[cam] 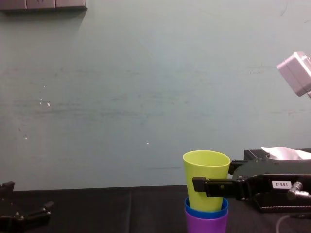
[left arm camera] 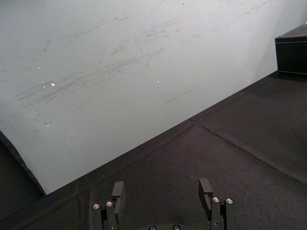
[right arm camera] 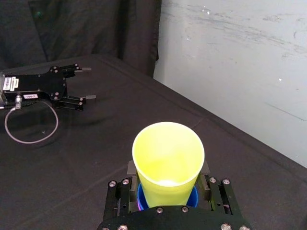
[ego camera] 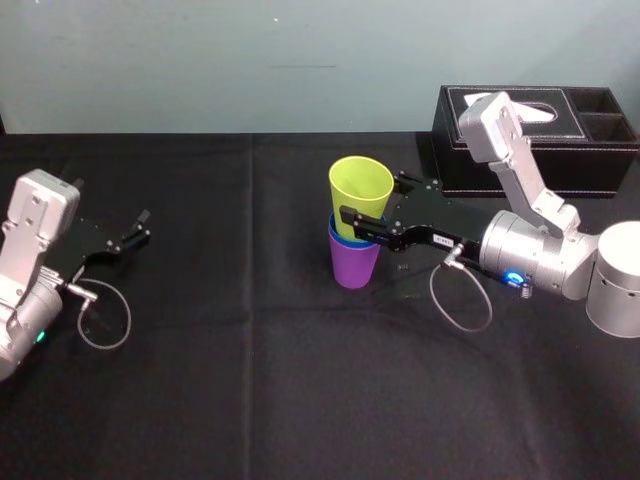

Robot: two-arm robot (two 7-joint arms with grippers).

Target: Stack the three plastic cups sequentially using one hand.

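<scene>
Stack position: the purple cup (ego camera: 354,268) stands upright near the middle of the desk (ego camera: 250,390), somewhat toward the far edge. The blue cup (ego camera: 338,236) is nested in it, so that little more than the blue rim shows. The yellow-green cup (ego camera: 360,192) stands in the blue cup, mouth up, with most of its wall above the blue rim.

The right pincer (ego camera: 367,214) reaches in from the right edge of the desk, roughly level. It grips the yellow-green cup low on its wall, just above the blue rim, with one finger on the side toward the near edge and the other on the side toward the far edge. We read the grip as closed on the cup: in the right wrist view the fingers (right arm camera: 130,168) sit against both flanks.

Governing relation: the long axis of all three cups is vertical and shared, and the right pincer lies across it, to the right of the stack. We judge that the next move is to let go and draw back toward the right edge along the arm's own line, without tilting the stack. We cannot tell whether the yellow-green cup is fully seated. The black tissue box (ego camera: 540,135) at the far right corner lies behind the arm.

The left pincer (ego camera: 142,228) is parked near the left edge, fingers wide apart, holding nothing, well apart from the stack.
</scene>
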